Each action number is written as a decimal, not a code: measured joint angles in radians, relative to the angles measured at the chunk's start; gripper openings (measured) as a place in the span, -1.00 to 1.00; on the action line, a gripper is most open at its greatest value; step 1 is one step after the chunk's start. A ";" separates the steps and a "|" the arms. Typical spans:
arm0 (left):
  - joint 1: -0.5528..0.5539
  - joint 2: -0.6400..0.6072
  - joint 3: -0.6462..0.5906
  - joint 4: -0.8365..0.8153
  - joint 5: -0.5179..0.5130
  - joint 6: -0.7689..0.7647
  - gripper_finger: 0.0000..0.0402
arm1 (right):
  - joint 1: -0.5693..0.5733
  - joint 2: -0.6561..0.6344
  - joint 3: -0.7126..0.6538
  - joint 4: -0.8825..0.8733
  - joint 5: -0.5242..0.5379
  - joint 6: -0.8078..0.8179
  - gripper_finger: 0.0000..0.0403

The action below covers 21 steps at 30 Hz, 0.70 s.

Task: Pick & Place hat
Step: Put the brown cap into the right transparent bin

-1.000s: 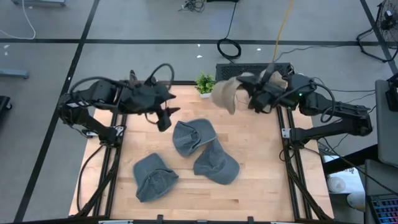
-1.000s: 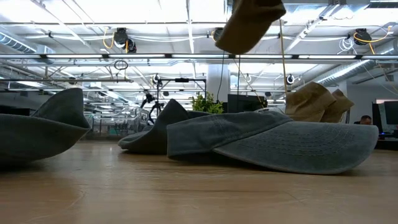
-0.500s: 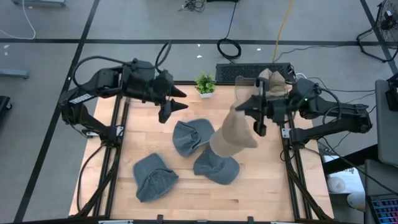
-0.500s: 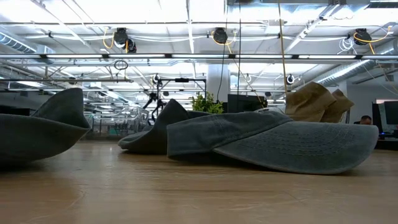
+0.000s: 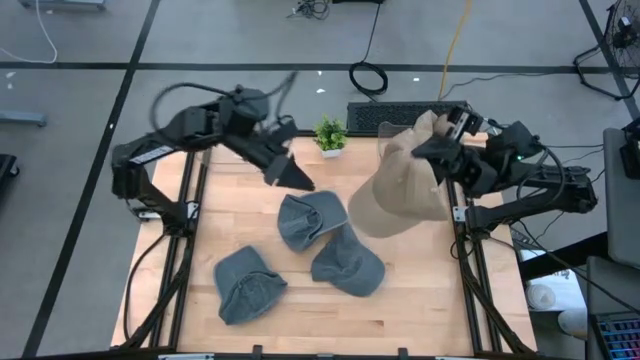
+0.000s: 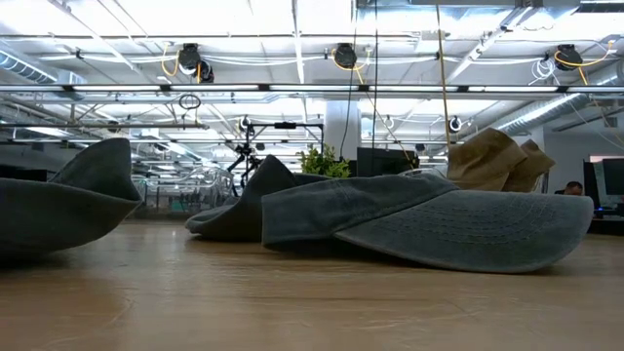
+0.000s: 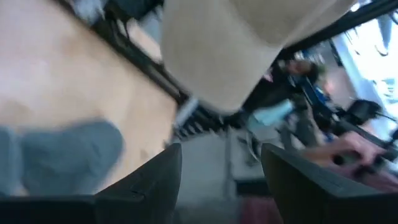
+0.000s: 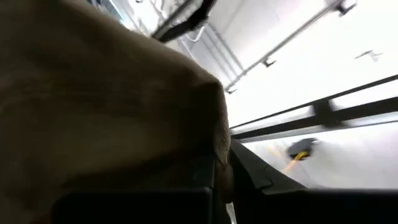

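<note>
Right gripper clamped shut on the tan hat, which hangs in the air below and inboard of its fingers, over the table's right side; pick done, placement left. Three grey hats lie on the wood, near but apart from the hanging hat; whether they count as placed, cannot tell. Another tan hat rests at the far edge. Left gripper hovers empty, fingers parted, well above the grey hats.
</note>
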 joint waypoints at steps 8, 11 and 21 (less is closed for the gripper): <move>-0.007 0.103 0.000 0.244 0.188 -0.159 0.13 | -0.029 0.003 0.000 0.019 0.053 -0.067 -0.95; -0.008 0.146 0.000 0.416 0.247 -0.281 0.13 | -0.042 -0.006 0.000 0.035 0.051 -0.106 -0.95; 0.019 0.189 0.000 0.477 0.206 -0.426 0.13 | -0.098 -0.031 0.041 0.053 0.019 -0.110 -0.95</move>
